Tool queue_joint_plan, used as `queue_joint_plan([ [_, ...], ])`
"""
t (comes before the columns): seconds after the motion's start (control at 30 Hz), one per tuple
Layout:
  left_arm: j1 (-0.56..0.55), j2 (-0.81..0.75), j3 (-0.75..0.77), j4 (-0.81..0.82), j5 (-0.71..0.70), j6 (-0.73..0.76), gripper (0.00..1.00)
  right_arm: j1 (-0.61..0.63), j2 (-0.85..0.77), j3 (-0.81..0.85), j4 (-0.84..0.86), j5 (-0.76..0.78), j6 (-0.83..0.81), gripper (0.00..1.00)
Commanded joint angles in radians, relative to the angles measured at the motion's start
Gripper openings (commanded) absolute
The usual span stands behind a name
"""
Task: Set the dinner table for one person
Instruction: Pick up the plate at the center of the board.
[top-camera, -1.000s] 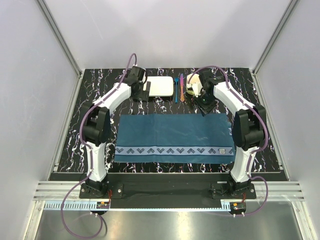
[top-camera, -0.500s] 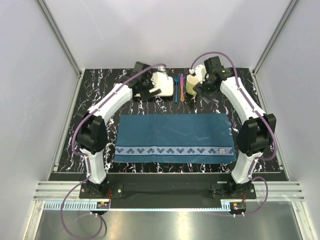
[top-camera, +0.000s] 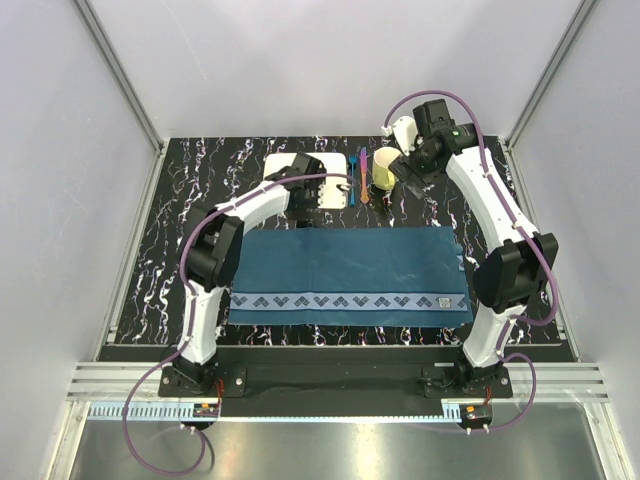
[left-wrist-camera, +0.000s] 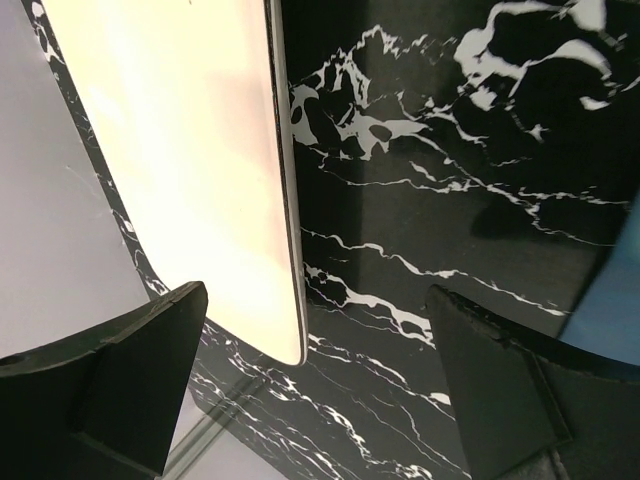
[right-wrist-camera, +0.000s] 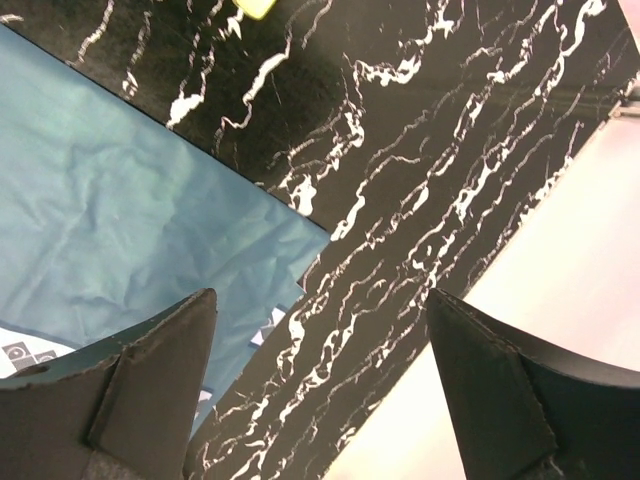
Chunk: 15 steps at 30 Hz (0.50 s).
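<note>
rear wall (top-camera: 330, 60): pale grey, beyond right gripper (right-wrist-camera: 318, 298)
posts (top-camera: 118, 75): aluminium, at corners
light: soft, even

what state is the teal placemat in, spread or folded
Spread: the teal placemat lies flat on the dinner table, its patterned border showing along the near edge.

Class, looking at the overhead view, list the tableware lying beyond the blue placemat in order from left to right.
white plate → blue utensil → orange utensil → yellow cup
</note>
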Motion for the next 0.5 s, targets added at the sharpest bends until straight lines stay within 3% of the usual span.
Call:
queue_joint_plan([
  [0.0,0.012,0.027,0.043,0.073,-0.024,0.047,0.99,0.002,-0.065,0.037,-0.021,0.048,-0.027,0.91],
  [0.47,0.018,0.139,0.127,0.075,-0.038,-0.017,0.94,0.001,-0.073,0.069,-0.013,0.066,-0.022,0.84],
])
